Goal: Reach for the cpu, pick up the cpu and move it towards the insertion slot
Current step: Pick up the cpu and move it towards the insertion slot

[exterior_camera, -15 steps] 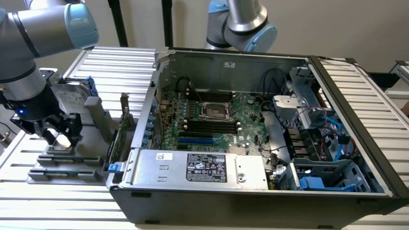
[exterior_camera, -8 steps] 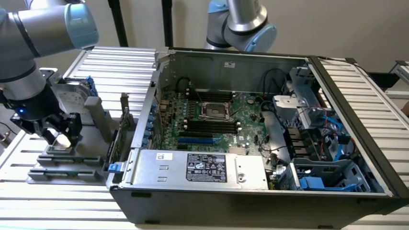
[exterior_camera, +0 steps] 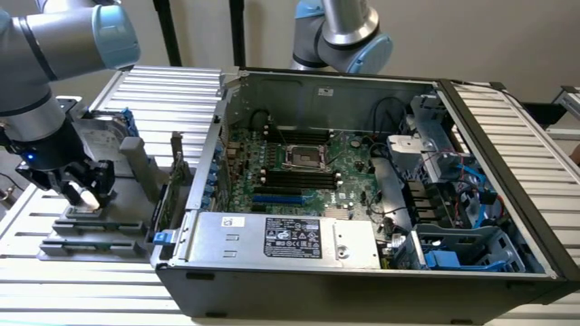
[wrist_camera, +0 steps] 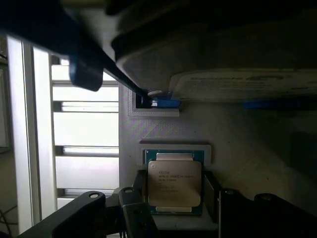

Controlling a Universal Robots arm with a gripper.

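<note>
Between parted fingers of the pincer point(wrist_camera: 176, 194) lies the cpu point(wrist_camera: 174, 182).

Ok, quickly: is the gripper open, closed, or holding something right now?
Gripper: down at the cpu; whether it is open or closed on it cannot be told.

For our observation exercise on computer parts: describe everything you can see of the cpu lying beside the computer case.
The cpu is a small flat square chip. Its silvery metal top carries dark printed lines, and green board shows at its edges. It lies flat, top up, seated in a pale grey holder outside the computer case, to the exterior view's left. The gripper straddles it; whether it touches the chip cannot be told.
</note>
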